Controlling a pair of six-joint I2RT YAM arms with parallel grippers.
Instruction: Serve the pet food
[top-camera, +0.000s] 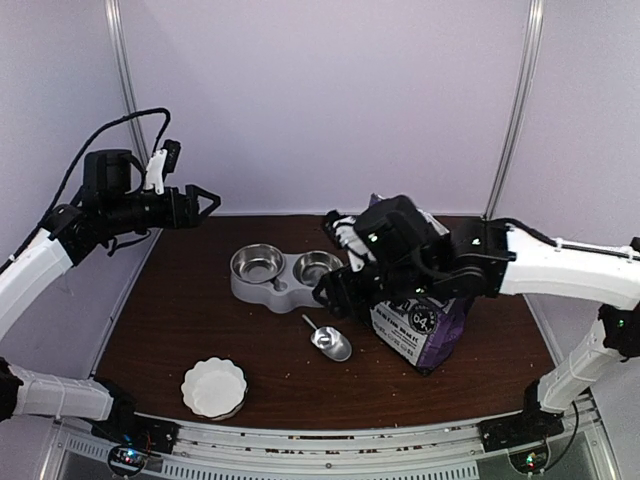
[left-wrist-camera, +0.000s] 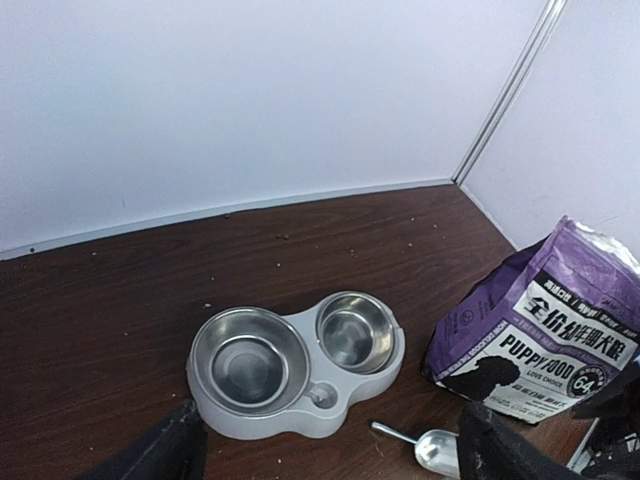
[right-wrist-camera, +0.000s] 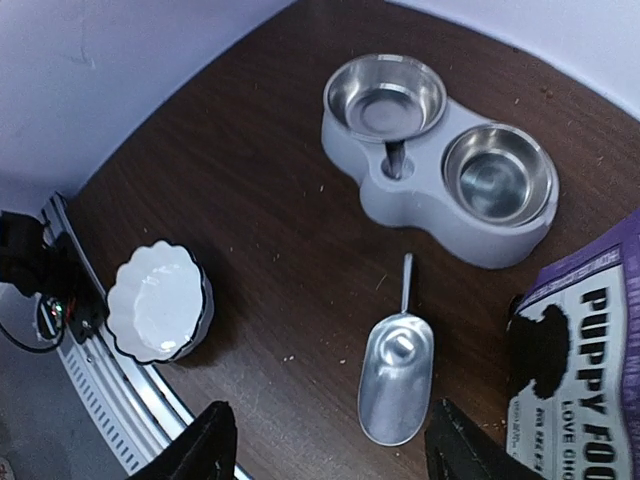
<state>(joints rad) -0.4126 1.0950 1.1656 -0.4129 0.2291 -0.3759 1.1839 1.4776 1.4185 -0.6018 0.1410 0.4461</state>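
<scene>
Carrying surface: the dark bench (top-camera: 180, 320), flecked with crumbs.
Bag (top-camera: 425, 330): purple, printed for puppy food, standing at the right, partly behind the right arm (top-camera: 560, 265).
Feeder (top-camera: 280, 292): grey, mid-bench, both steel bowls bare.
Left tool (top-camera: 205, 203): raised at the far left, spread wide, holding nothing.
Right tool (right-wrist-camera: 332, 425): hovering over the scoop (right-wrist-camera: 397, 375), fingers apart, nothing between them.
White dish (top-camera: 214, 388): near the front edge, bare.
Scoop: lying between feeder and bag, handle toward the feeder, nothing in it.
Pet food: no heap in view; I judge it is inside the bag.
Step in hand: likely taking up the scoop. Come down on the thin handle, not the rounded bowl, and close squarely across it before lifting.
Hidden: the right arm covers the bag's mouth from above, so whether it stands open cannot be told.
</scene>
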